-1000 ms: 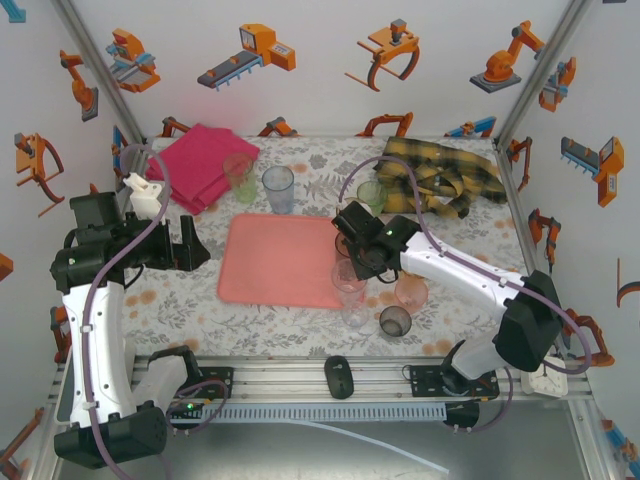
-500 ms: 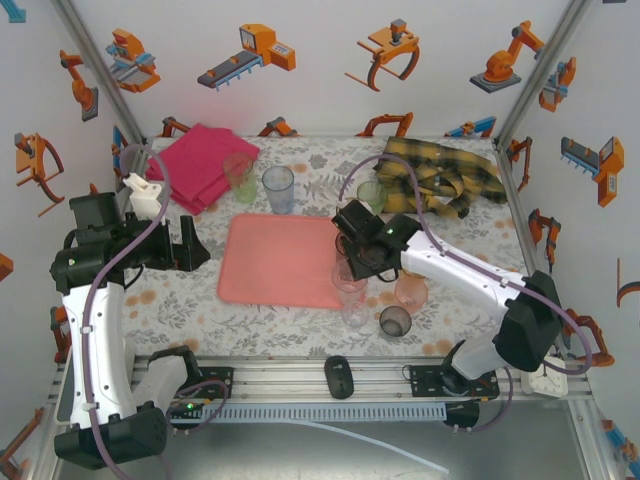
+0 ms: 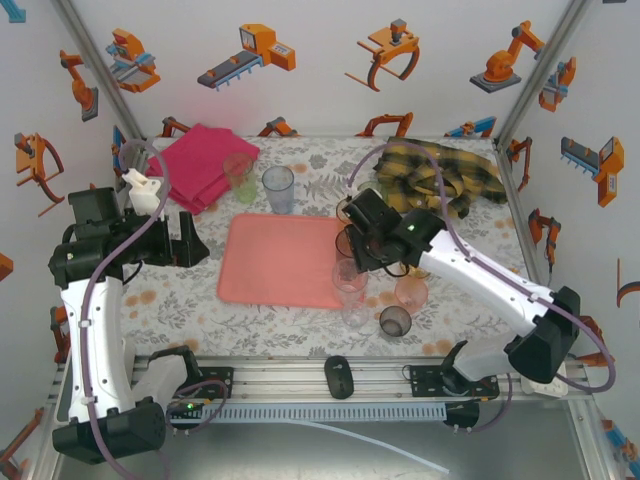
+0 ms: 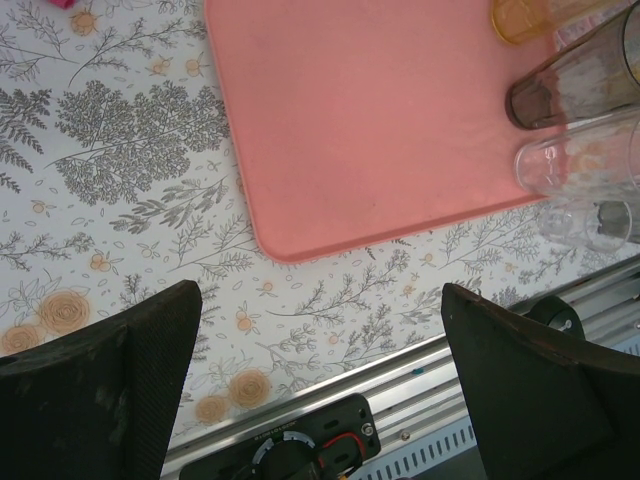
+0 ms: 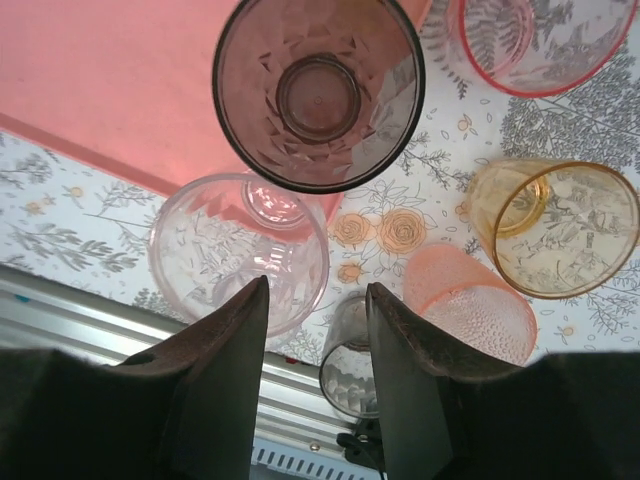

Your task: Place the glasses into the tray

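Your right fingers (image 5: 210,400) are apart with nothing between them, and they hang above a smoky dark glass (image 5: 318,95). That glass stands upright at the right edge of the tray (image 3: 280,260), and it looks to be inside. A clear glass (image 5: 240,250) stands at the near right corner of the tray; you cannot tell if it is in or just beside. Your left fingers (image 4: 110,380) are spread wide and hold nothing, over the desk (image 4: 130,150) left of the tray. Most of the tray is bare, so the job looks only just begun. An amber glass (image 5: 555,225), a bumpy pink glass (image 5: 470,310) and a small dark glass (image 5: 350,360) wait on the desk to the right. A green glass (image 3: 240,176) and a blue-grey glass (image 3: 279,188) wait past the far edge.
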### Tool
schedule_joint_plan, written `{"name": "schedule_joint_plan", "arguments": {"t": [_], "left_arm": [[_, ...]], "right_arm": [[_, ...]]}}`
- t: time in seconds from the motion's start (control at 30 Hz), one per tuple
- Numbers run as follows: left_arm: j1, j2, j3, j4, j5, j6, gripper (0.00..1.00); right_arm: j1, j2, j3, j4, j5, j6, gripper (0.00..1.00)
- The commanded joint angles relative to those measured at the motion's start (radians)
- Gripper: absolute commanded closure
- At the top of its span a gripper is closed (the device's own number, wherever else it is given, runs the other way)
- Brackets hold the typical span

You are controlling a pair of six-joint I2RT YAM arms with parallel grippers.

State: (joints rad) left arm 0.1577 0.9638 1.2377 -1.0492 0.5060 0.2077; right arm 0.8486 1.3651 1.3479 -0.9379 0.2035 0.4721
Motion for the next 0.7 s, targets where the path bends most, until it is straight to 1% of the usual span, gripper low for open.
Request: {"name": "schedule_joint_plan", "arguments": {"t": [0.0,0.1,0.23,0.33,0.5,0.67], "left_arm": [[-0.002,0.002,0.023,-0.009,0.009,0.021,0.03],[-0.003,0.004,0.019,-0.011,0.002,0.028,0.03],[-0.004,0.008,0.023,-0.012,-0.004,0.027,0.03],[-0.004,0.0,0.022,-0.015,-0.012,0.025,0.03],[-0.007,-0.014,0.005,-0.02,-0.03,0.04,0.03],[-0.01,-0.01,0.006,-0.031,-0.048,0.054,0.03]], "right_arm": [[0.007,-0.025,0.087,-0.044,0.018,-0.004,0.55],[0.007,0.017,0.182,-0.045,0.017,-0.04,0.55],[-0.004,0.13,0.338,-0.009,-0.036,-0.102,0.55],[-0.021,0.265,0.496,-0.002,-0.112,-0.146,0.53],[-0.041,0.498,0.758,-0.018,-0.168,-0.204,0.49],[-0.071,0.692,0.935,-0.009,-0.184,-0.232,0.49]]}}
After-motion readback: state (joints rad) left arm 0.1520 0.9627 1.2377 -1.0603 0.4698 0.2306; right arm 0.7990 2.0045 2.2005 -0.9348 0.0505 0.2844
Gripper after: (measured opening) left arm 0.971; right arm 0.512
